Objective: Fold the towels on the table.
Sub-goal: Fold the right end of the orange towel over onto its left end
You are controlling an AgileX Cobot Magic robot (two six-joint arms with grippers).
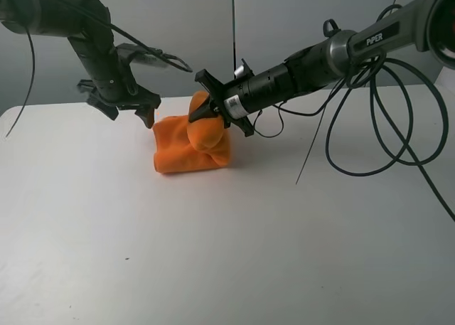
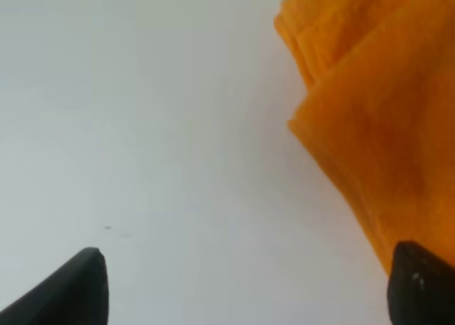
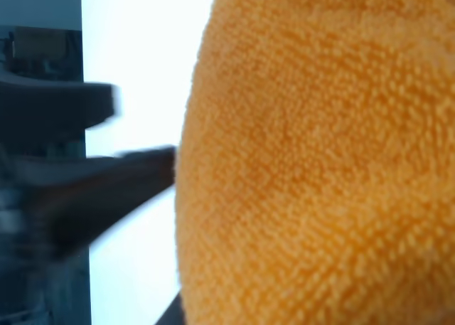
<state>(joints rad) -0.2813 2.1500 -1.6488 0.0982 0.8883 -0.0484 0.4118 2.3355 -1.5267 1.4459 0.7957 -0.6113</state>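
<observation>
The orange towel [image 1: 188,151] lies bunched in a folded lump on the white table [image 1: 213,261], at the back middle. My right gripper [image 1: 202,114] reaches across from the right and is shut on a raised bulge of the towel's top; in the right wrist view the towel [image 3: 313,161] fills most of the frame and hides the fingers. My left gripper [image 1: 146,116] hovers just off the towel's far left corner, open and empty. In the left wrist view its fingertips [image 2: 78,286] stand wide apart over the bare table [image 2: 142,126], with the towel's layered edge [image 2: 377,126] beside one tip.
Black cables [image 1: 370,140] hang from the right arm and loop over the table's right side. A grey wall stands behind the table's back edge [image 1: 43,106]. The left arm shows as a dark blur in the right wrist view [image 3: 71,183].
</observation>
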